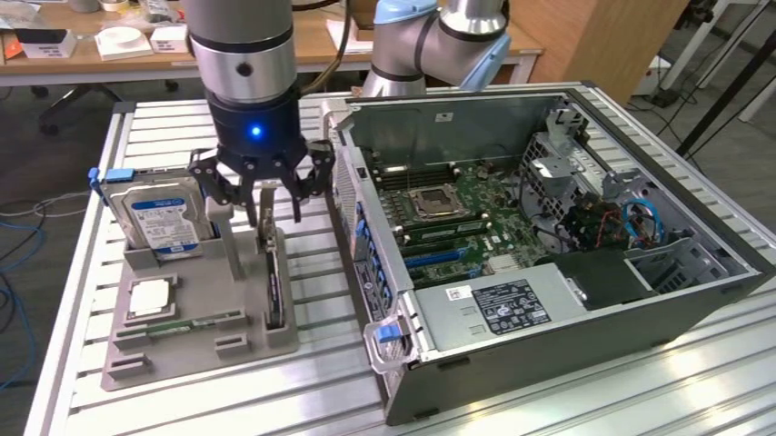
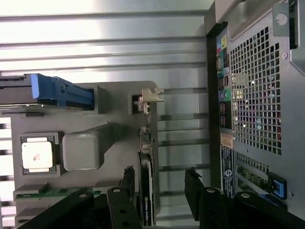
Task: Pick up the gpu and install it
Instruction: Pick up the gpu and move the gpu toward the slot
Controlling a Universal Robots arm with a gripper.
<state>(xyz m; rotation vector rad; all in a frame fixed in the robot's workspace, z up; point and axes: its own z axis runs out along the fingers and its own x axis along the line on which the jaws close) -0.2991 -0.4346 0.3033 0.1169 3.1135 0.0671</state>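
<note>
1. A robot arm (image 1: 243, 54) reaches straight down over a slatted metal table (image 1: 606, 391). Its black claw (image 1: 276, 213) hangs low above a grey holder tray (image 1: 243, 345).
2. The tray sits at the exterior view's left of an open computer case (image 1: 679, 272). The case lies on its side with the circuit board (image 1: 449, 209) inside facing up.
3. The graphics card (image 1: 273, 286) is a thin, near-black board. It stands on its long edge in a slot along the side of the tray nearest the case.
4. In the wrist view the graphics card (image 2: 145, 186) appears edge-on. Its silvery metal bracket (image 2: 148, 98) is at the end farthest from the claw.
5. The claw (image 2: 159, 172) is partly spread, with one finger on each side of the card.
6. One finger sits just beside the card. The other stands apart from it with a clear gap between them, so the card is straddled but not clamped.
7. The card rests in its slot and is not lifted.
8. A silver hard drive (image 1: 164, 218) with a blue and white label stands upright in the tray, to the exterior view's left of the claw.
9. A square processor chip (image 1: 148, 298) lies flat in a pocket of the tray. A slim green memory stick (image 1: 182, 325) lies just beside it.
10. The case's back panel, with its ports and a perforated grille (image 2: 259, 90), faces the tray.
</note>
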